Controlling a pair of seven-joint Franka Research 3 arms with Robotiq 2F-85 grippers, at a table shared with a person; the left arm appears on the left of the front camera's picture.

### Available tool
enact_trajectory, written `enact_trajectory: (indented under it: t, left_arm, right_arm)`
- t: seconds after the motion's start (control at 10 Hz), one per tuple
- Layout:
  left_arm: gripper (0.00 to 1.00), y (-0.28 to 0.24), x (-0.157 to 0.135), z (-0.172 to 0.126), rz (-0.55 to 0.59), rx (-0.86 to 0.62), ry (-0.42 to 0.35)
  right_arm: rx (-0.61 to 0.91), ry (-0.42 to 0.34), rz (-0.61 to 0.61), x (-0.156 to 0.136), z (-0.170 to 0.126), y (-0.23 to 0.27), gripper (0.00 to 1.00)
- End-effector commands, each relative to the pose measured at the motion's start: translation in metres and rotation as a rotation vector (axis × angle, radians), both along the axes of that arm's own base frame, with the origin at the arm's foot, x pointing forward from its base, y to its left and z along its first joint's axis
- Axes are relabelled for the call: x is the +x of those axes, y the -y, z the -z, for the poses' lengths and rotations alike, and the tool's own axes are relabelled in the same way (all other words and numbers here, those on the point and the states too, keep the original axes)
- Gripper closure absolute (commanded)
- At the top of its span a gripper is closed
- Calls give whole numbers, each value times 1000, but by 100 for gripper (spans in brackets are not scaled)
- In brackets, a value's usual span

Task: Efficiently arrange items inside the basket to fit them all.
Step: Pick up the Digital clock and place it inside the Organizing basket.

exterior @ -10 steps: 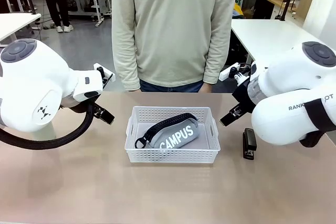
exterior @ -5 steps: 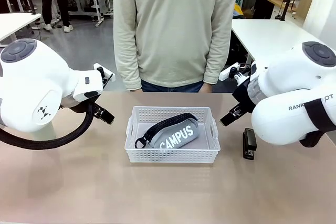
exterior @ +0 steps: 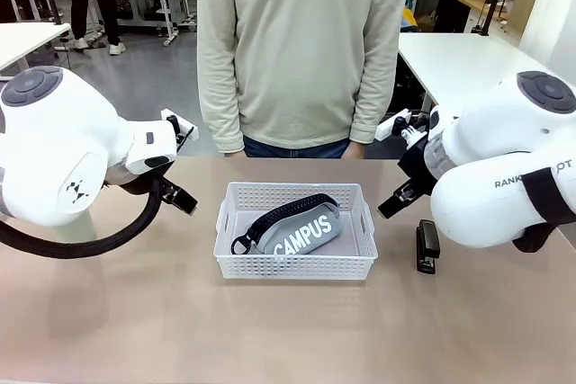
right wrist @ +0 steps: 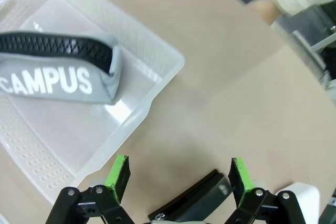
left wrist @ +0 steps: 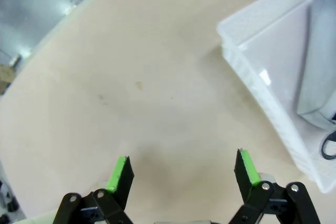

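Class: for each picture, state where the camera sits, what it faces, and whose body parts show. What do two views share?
Front view: between the arms, facing across the table at the person; left arm and right arm show.
Left wrist view: on the left wrist, facing bare table beside the basket; open left gripper shows.
Right wrist view: on the right wrist, facing the stapler and basket; open right gripper shows.
Shared: both wrist views show the basket holding the pouch.
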State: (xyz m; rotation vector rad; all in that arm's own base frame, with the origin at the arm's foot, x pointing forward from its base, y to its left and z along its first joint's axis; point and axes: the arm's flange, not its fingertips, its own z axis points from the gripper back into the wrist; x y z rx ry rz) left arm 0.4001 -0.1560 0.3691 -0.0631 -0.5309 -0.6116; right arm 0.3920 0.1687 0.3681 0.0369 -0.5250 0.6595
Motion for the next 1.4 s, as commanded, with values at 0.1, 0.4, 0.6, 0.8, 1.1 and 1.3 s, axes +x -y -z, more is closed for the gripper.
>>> enact_trajectory:
  t: [0.1, 0.4, 0.6, 0.8, 1.1, 1.3]
  left_arm:
    - [0, -41, -28, -33, 169, -347, -244]
    - [0, -123, -80, -83, 181, -627, -97]
    - [0, -203, -125, -102, 6, -895, 82]
    - [0, -300, -165, -79, -304, -1131, 207]
    - [0, -371, -213, -16, -650, -1297, 258]
    - [0, -373, -199, -6, -672, -1268, 210]
  right_arm:
    - [127, -219, -85, -24, -22, 39, 0]
    - [716, -260, -103, -70, -68, 132, 0]
    - [1063, -260, 121, -99, -88, 225, 0]
    - [1405, -164, 272, -133, -72, 331, 0]
    - [1743, 37, 520, -189, -20, 422, 0]
    - [1698, 86, 638, -194, -2, 421, 0]
